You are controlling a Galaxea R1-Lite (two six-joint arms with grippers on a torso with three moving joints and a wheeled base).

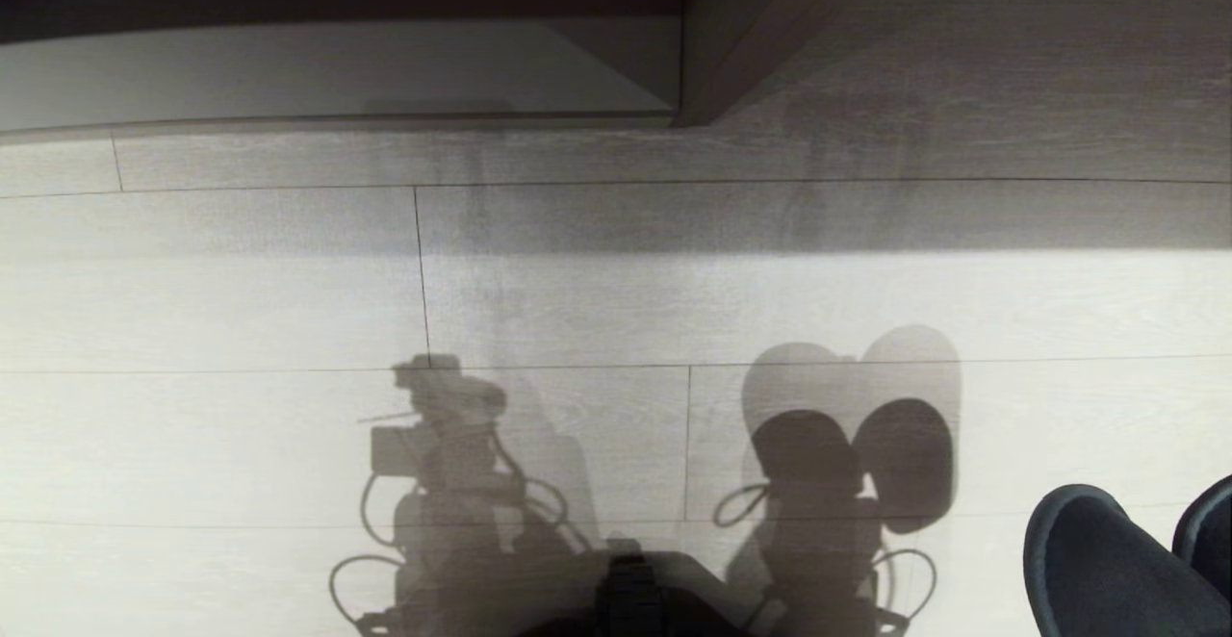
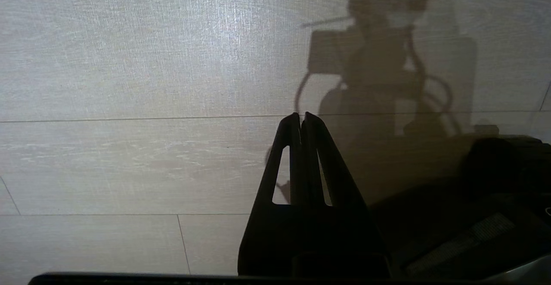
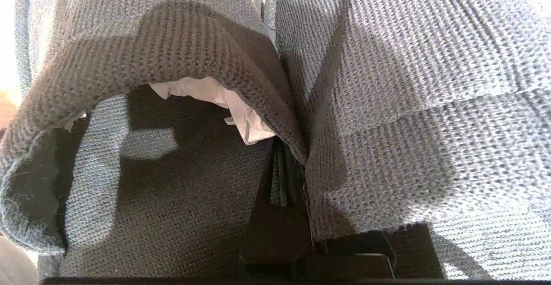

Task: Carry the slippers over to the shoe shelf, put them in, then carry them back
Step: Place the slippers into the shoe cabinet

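- right gripper [image 3: 286,168] is pinched tight on the slippers [image 3: 379,117], its dark fingers pressed together on the knit fabric where the two slippers meet; in the right wrist view the grey-charcoal weave fills almost the whole picture.
- floor [image 1: 577,310] of pale wood-grain planks takes up most of the head view, bright in the near half and shaded in a band farther off.
- shoe shelf [image 1: 337,69] lies at the far edge of the head view, left of centre: a pale base board under a dark overhang, with an upright divider panel [image 1: 751,31] closing it on the right side.
- slippers show again in the head view at the lower right corner [image 1: 1107,570], two rounded dark toes side by side, held clear of the floor and well apart from the shelf; their twin rounded shadow falls on the planks beside them.
- left gripper [image 2: 301,121] hangs over bare floor in the left wrist view, its two black fingers pressed together at the tips and gripping nothing; its shadow and cable loops lie on the planks near it.
- crumpled white paper [image 3: 224,104] pokes out from under the upper of one slipper, just beside the right gripper's fingers.
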